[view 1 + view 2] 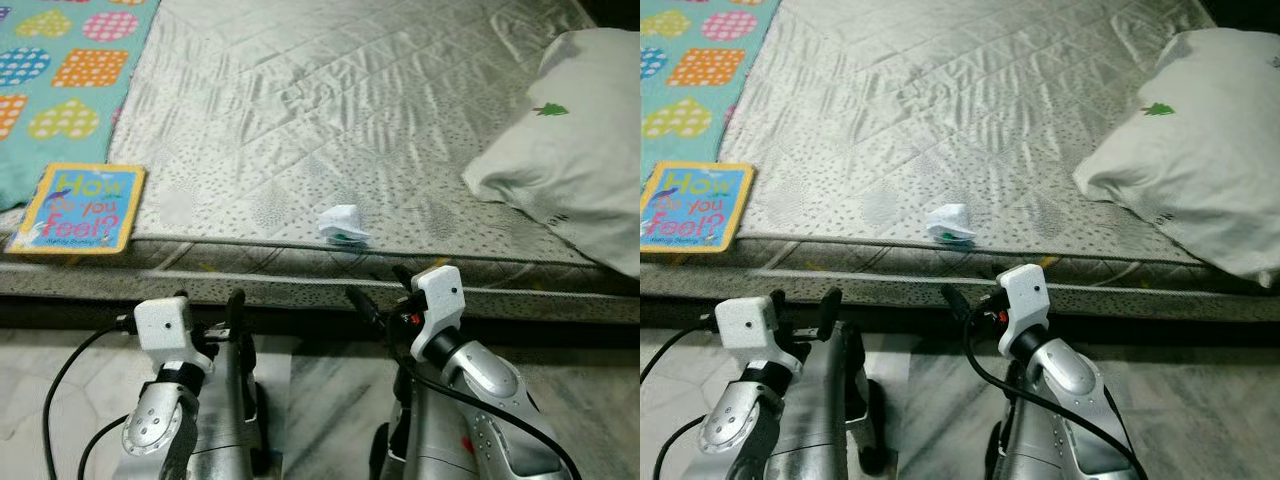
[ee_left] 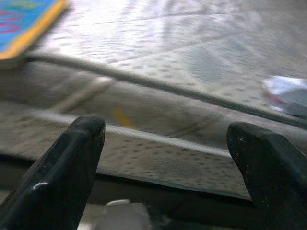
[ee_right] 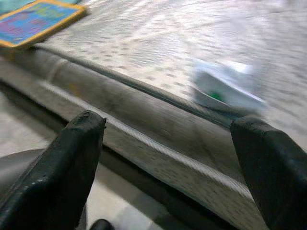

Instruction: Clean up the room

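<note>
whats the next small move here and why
Probably reach the right gripper forward and up over the mattress edge toward the crumpled wrapper. It lies near the edge, just ahead of that gripper, whose fingers are open and below the mattress top. The left gripper sits nearer the book.

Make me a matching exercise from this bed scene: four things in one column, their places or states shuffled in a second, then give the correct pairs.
Things:
1. book
2. crumpled wrapper
3. pillow
4. right gripper

Places or states:
A. on the mattress at its right side
B. jaws open, low before the mattress edge
C. at the front left corner, beside the patterned blanket
D. near the front edge, about mid-width

Pairs: 1-C, 2-D, 3-A, 4-B
</note>
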Motion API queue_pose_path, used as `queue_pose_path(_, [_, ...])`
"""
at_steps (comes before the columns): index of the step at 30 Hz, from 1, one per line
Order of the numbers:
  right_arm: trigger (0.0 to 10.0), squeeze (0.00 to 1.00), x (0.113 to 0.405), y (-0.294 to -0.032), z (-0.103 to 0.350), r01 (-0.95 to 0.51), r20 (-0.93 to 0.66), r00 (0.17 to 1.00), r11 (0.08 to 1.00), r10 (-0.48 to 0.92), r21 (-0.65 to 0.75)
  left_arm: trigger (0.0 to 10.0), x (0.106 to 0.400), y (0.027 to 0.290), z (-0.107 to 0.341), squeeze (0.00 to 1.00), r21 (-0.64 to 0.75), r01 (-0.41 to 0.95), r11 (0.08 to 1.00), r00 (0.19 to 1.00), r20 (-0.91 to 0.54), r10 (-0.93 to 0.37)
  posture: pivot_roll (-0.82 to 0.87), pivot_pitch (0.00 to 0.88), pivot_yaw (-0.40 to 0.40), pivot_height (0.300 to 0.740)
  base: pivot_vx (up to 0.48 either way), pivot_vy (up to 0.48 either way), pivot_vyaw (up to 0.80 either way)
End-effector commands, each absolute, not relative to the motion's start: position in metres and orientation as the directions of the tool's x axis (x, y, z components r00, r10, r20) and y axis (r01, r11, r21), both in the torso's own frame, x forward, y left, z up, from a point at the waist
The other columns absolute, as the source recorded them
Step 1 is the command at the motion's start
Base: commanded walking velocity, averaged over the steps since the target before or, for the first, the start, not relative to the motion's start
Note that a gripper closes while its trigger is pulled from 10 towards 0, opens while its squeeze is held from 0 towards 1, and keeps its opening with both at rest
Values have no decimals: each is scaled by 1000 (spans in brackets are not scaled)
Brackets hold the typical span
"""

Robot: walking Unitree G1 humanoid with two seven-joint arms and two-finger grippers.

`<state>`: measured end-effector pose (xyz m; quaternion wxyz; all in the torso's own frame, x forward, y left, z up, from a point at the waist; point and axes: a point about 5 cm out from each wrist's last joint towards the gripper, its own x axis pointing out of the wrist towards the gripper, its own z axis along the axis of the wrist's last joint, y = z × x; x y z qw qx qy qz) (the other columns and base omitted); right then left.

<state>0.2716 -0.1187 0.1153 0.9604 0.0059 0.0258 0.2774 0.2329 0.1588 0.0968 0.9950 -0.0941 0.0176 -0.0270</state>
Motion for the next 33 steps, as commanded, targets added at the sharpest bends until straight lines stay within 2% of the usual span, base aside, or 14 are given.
queue_pose_path(1, [10000, 0, 272, -116, 113, -544, -49, 837, 839, 545, 29, 10000, 229, 161, 94, 0, -179, 34, 983, 998, -51, -44, 59, 289, -60, 528, 0, 0, 769])
queue_pose_path(4, [10000, 0, 273, -114, 113, -548, -49, 834, 836, 549, 29, 10000, 229, 162, 95, 0, -178, 33, 984, 998, -49, -42, 66, 290, -60, 528, 0, 0, 585])
queue_pose_path(10, [10000, 0, 284, -104, 114, -557, -48, 828, 830, 558, 31, 10000, 229, 162, 100, 0, -145, 41, 989, 998, -35, -46, 95, 302, -55, 528, 0, 0, 0])
queue_pose_path(14, [10000, 0, 300, -102, 115, -515, -37, 856, 857, 516, 22, 10000, 228, 165, 107, 0, -87, 64, 994, 998, -9, -65, 148, 310, -46, 528, 0, 0, 0])
queue_pose_path(15, [10000, 0, 311, -102, 115, -474, -38, 880, 881, 473, -3, 10000, 226, 169, 112, 0, -69, 69, 995, 998, -3, -70, 188, 320, -37, 528, 0, 0, 0])
queue_pose_path(19, [10000, 0, 320, -102, 116, -440, -41, 898, 897, 439, -33, 10000, 224, 173, 114, 0, -58, 62, 996, 998, -2, -62, 200, 328, -35, 528, 0, 0, 0])
queue_pose_path(23, [10000, 0, 340, -111, 121, -367, -27, 930, 925, 366, -98, 10000, 215, 175, 115, 0, -57, 45, 997, 999, -7, -45, 211, 355, -36, 528, 0, 0, 0])
queue_pose_path(27, [10000, 0, 354, -125, 126, -304, -12, 952, 938, 306, -164, 10000, 208, 165, 116, 0, -41, 99, 994, 995, -19, -99, 221, 372, -37, 528, 0, 0, 0])
queue_pose_path(33, [10000, 0, 365, -138, 131, -225, 2, 972, 941, 233, -254, 10000, 205, 163, 118, 0, -39, 105, 994, 994, -24, -106, 232, 382, -27, 528, 0, 0, 0])
